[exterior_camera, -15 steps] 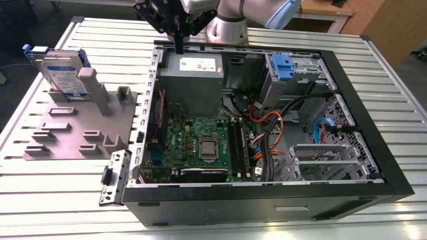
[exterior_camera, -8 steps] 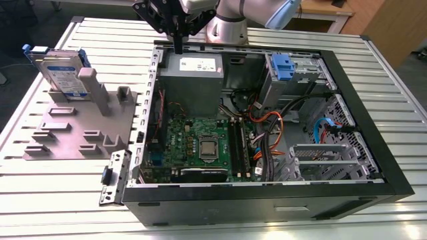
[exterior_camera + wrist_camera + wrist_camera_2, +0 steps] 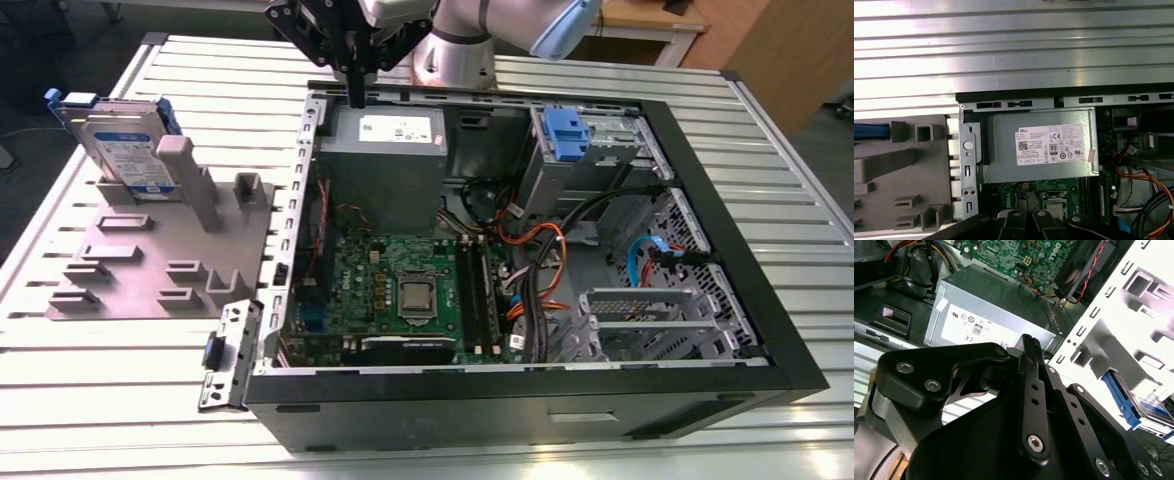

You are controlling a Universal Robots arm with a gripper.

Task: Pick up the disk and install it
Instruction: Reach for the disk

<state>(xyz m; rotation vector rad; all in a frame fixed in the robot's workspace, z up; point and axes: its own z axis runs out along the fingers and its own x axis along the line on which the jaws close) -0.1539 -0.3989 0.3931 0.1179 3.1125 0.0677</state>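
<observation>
The end effector (image 3: 358, 98) hangs over the far rim of the open computer case (image 3: 534, 410), right above the corner of the grey power supply box (image 3: 384, 150). Its 2 black fingers are pressed together into 1 narrow tip and hold nothing. In the second wrist view the same closed tip (image 3: 1028, 342) points down at the box (image 3: 989, 315) and its white sticker. Whether the tip touches the case rim I cannot tell.

The disk (image 3: 127, 140) is well apart from the end effector, on the exterior view's left. It stands upright on its edge in a slot of the grey holder (image 3: 147, 260), with its white-and-blue label facing the camera and its blue bracket showing along the edges. The holder lies flat on the slatted metal desk (image 3: 120, 380), just beside the case. In the second wrist view the disk (image 3: 1149, 410) shows as a blue strip and a bit of label past the holder's pegs; in the first wrist view only the blue edge of the bracket (image 3: 871, 131) shows.

The case lies on its side with its panel off. Inside, the green motherboard (image 3: 400, 290) sits below the power supply box, orange and black cables (image 3: 534, 240) run beside it, and a blue latch (image 3: 566, 135) sits on the metal drive bay toward the exterior view's right. The first wrist view looks straight down on the power supply box (image 3: 1039, 147).
</observation>
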